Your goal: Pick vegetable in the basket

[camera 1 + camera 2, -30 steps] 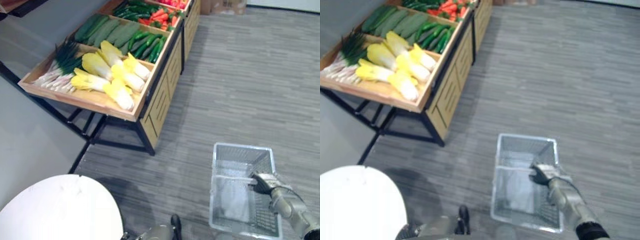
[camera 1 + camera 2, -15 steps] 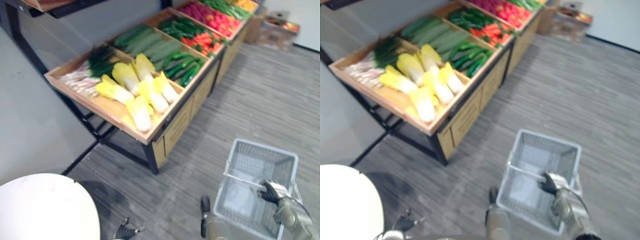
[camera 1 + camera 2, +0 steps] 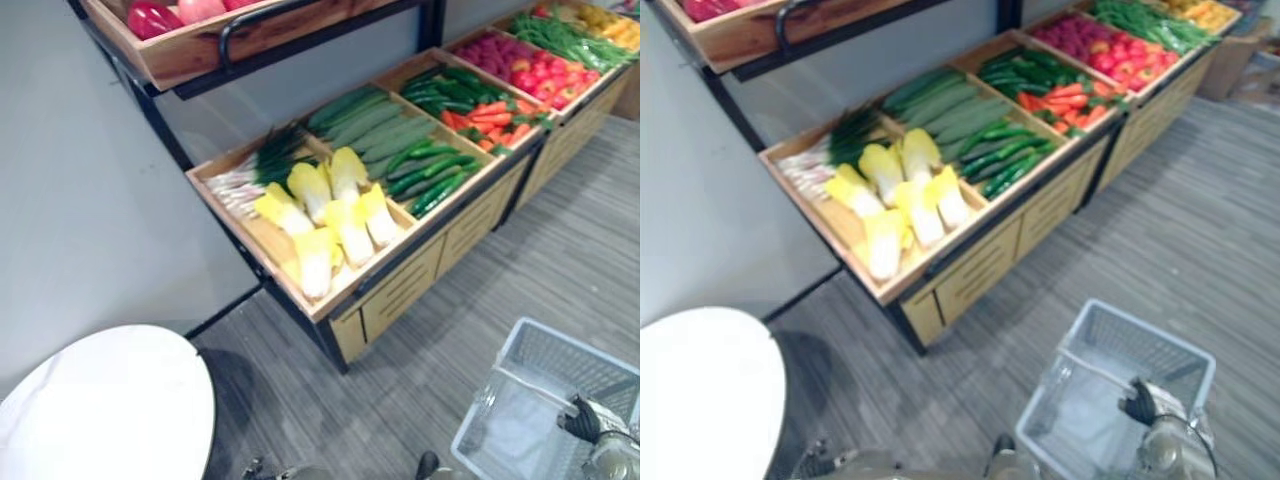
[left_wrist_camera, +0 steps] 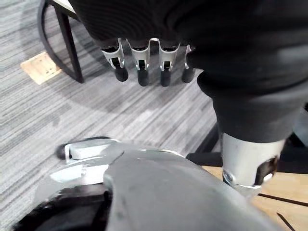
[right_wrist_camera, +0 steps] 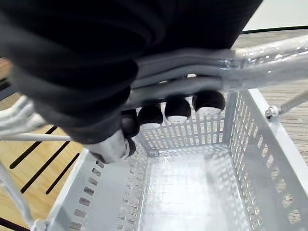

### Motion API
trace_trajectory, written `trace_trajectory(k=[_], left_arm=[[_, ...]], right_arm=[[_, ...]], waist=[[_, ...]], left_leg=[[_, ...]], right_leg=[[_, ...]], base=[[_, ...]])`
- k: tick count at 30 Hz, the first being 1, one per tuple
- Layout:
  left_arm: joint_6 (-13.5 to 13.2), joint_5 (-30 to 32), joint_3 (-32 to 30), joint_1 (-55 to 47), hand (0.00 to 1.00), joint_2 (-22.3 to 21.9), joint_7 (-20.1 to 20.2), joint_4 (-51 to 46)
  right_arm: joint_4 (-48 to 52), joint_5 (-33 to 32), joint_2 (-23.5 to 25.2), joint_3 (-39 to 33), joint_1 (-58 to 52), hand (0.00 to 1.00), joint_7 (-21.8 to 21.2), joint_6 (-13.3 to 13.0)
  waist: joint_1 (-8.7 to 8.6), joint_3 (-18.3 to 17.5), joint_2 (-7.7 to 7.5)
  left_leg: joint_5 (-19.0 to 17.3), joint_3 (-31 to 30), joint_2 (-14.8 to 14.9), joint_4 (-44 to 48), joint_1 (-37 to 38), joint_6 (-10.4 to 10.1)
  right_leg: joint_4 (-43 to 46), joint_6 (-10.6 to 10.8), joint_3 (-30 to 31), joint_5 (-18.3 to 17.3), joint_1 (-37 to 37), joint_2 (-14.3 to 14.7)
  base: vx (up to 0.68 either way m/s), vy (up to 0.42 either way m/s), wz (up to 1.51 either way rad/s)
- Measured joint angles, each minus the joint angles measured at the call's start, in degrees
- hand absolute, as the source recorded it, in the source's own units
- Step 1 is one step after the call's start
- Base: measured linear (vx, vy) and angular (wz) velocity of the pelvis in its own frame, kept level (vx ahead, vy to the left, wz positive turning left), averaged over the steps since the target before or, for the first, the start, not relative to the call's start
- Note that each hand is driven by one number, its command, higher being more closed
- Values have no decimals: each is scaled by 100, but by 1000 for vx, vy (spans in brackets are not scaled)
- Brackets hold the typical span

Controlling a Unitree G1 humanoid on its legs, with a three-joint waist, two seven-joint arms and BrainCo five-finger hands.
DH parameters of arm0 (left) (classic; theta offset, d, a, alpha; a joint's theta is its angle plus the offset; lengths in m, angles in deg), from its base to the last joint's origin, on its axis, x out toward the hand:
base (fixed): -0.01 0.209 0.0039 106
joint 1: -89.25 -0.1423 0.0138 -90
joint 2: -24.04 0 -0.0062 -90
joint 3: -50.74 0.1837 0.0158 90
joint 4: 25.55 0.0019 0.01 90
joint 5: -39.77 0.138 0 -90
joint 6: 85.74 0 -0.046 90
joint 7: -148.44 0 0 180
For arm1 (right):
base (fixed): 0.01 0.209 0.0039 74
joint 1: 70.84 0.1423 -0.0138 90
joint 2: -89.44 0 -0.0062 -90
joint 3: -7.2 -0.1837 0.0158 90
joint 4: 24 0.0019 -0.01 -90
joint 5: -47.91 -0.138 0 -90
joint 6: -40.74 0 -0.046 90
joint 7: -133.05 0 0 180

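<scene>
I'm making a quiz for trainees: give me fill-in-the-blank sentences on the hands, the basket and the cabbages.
1. The right hand grips the basket's ___.
2. The basket is ___.
3. The left hand holds ___.
4. The cabbages lie in a ___ tray.
Missing: handle; empty; nothing; wooden.

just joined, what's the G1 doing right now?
The right robot hand is curled round the metal handle of the grey slotted plastic basket, which is empty. The left robot hand hangs open over the floor, holding nothing. The wooden produce stand with yellow-white cabbages and green cucumbers stands in front; nothing picked yet.
</scene>
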Motion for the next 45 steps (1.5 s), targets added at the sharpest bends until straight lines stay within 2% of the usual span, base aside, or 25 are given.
trace_trajectory(k=[2, 5, 6, 9, 12, 14, 15, 16, 18, 19, 20, 21, 22, 24, 26, 27, 29, 30, 31, 33, 36, 38, 41, 43, 45], left_arm=[[0, 4, -55, -4, 0, -16, -17, 8], [4, 7, -104, -29, 0, -15, -88, 27], [2, 8, -105, -27, 0, 20, -107, 27], [9, 37, -115, 13, 0, 59, -118, 29], [9, 70, -106, 18, 0, 79, -137, 37], [12, 79, -96, 5, 0, 89, -145, 83], [19, 80, -80, -11, 0, 95, -148, 158], [18, 80, -31, -31, 0, 176, -155, 153], [20, 77, 94, -38, 0, 417, -163, 148], [20, 76, 129, -31, 0, 510, -176, 135], [18, 75, 118, -19, 0, 540, -190, 122], [20, 72, 107, 32, 0, 572, -219, 119], [19, 71, 48, 73, 0, 571, -216, 75], [18, 65, -15, 117, 0, 484, -216, 13], [19, 63, -40, 189, 0, 473, -213, 15], [19, 64, -45, 223, 0, 476, -212, 15], [10, 65, -51, 236, 0, 579, -212, 6], [17, 66, -65, 233, 0, 656, -212, 35], [56, 73, -94, 265, 0, 463, -213, 97], [49, 84, -96, 278, 0, 262, -180, 95], [47, 75, -147, 281, 0, 184, -127, 89], [52, 7, -310, 274, 0, 137, -139, 89], [68, -19, -326, 276, 0, 59, -170, 11], [78, -19, -323, 249, 0, 50, -241, -37], [83, -19, -323, 209, 0, 35, -255, -37]], right_arm=[[-27, 1, 6, 66, 71, 100, 7, -5], [-46, 1, 33, 224, 77, 100, 87, -24], [-50, 1, 93, 240, 51, 100, 100, -52], [-157, -9, 156, 241, 65, 100, 103, -82], [-508, -12, 236, 210, 222, 100, 131, -4], [-697, -12, 348, 108, 346, 100, 194, 62], [-739, -21, 374, 109, 454, 100, 223, 117], [-736, -93, 395, 105, 486, 100, 294, 137], [-753, -141, 517, 51, 448, 100, 307, 143], [-819, -139, 634, 57, 344, 100, 320, 135], [-880, -137, 671, 62, 321, 100, 313, 127], [-926, -138, 733, 63, 310, 100, 295, 118], [-926, -142, 736, 60, 360, 100, 276, 130], [-925, -143, 732, 5, 467, 100, 246, 147], [-925, -147, 732, -51, 485, 100, 211, 165], [-922, -167, 732, -105, 476, 100, 207, 182], [-912, -203, 791, -215, 270, 100, 204, 176], [-919, -211, 834, -283, 215, 100, 203, 178], [-953, -245, 784, -402, 315, 100, 195, 269], [-919, -244, 752, -403, 337, 100, 179, 269], [-931, -243, 742, -380, 396, 100, 146, 226], [-991, -248, 724, -379, 380, 100, 160, 192], [-1185, -343, 690, -446, 316, 100, 215, 149], [-1345, -441, 682, -642, 175, 100, 241, 170], [-1358, -454, 681, -737, 194, 100, 277, 171]], waist=[[15, -2, 33], [135, -48, 111], [130, -30, 19], [119, -10, -84], [130, -2, -150], [157, 1, -146], [151, 5, -103], [135, 25, -181], [122, 37, -355], [79, 25, -417], [73, 21, -447], [68, 20, -444], [49, 53, -367], [-34, 136, -228], [-35, 161, -188], [-54, 157, -215], [-122, 117, -429], [-165, 109, -517], [-132, 125, -211], [-142, 74, -100], [-140, 1, 11], [-144, -35, -24], [-203, -107, -71], [-181, -117, -59], [-164, -115, -61]], left_leg=[[288, -58, -33, -940, -85, -22], [770, 155, -53, -954, -8, 18], [660, 269, -190, -886, 11, 116], [410, 435, -425, -567, 20, 311], [110, 598, -566, -306, 58, 435], [-173, 723, -567, -243, 224, 455], [-217, 849, -504, -324, 379, 489], [-230, 940, -525, -425, 613, 511], [-292, 946, -610, -534, 992, 615], [-342, 897, -576, -541, 1119, 664], [-352, 875, -542, -540, 1144, 666], [-361, 832, -454, -542, 1146, 670], [-354, 796, -350, -554, 1127, 663], [-338, 705, -181, -634, 1134, 637], [-330, 679, -78, -633, 1149, 609], [-336, 598, -53, -635, 1176, 491], [-504, 406, -48, -659, 1317, 70], [-588, 341, -28, -700, 1399, -67], [-541, 298, 332, -761, 1462, -289], [-152, 315, 549, -859, 1495, -402], [425, 243, 856, -947, 1413, -543], [709, 207, 951, -894, 1234, -579], [1256, 273, 946, -820, 824, -490], [1709, 712, 950, -1045, 753, -421], [1735, 892, 948, -1102, 722, -407]], right_leg=[[31, 129, 96, -28, 0, 10], [-82, 357, 362, 46, 103, -7], [-288, 492, 407, 136, 228, -114], [-504, 673, 565, 300, 337, -338], [-397, 755, 669, 292, 352, -531], [195, 890, 836, 194, 144, -603], [1007, 890, 985, 194, -216, -601], [2022, 855, 1155, 218, -636, -674], [3145, 735, 1317, 430, -982, -827], [3420, 729, 1299, 373, -1075, -840], [3417, 633, 1226, 294, -1079, -844], [3192, 521, 1030, 15, -1129, -759], [2710, 425, 868, -81, -1171, -608], [1881, 432, 842, -73, -1203, -392], [985, 555, 969, 63, -1235, -357], [520, 552, 1130, 257, -1245, -412], [289, 487, 1280, 986, -1108, -572], [404, 766, 1276, 889, -1032, -623], [668, 680, 1041, 656, -1076, -312], [863, 511, 905, 365, -1123, -125], [803, 282, 641, 223, -1061, 156], [749, 191, 465, 166, -989, 203], [555, 137, -58, 132, -798, 78], [337, 110, -513, 129, -515, 43], [291, 67, -638, 140, -500, 32]], base=[[100, 245, -20], [116, 201, -46], [214, 290, -28], [189, 199, -18], [162, 146, -21], [124, 138, -41], [77, 158, -52], [84, 168, -44], [136, 115, -1], [174, 54, 21], [201, 8, 25], [238, -30, 16], [243, -48, 11], [226, -88, 12], [261, -177, 17], [356, -320, 37], [352, -407, 58], [296, -446, 37], [213, -338, 26], [257, -397, 11], [152, -319, 16], [99, -275, 43], [64, -152, 91], [33, -124, 107], [-10, -18, 43]])
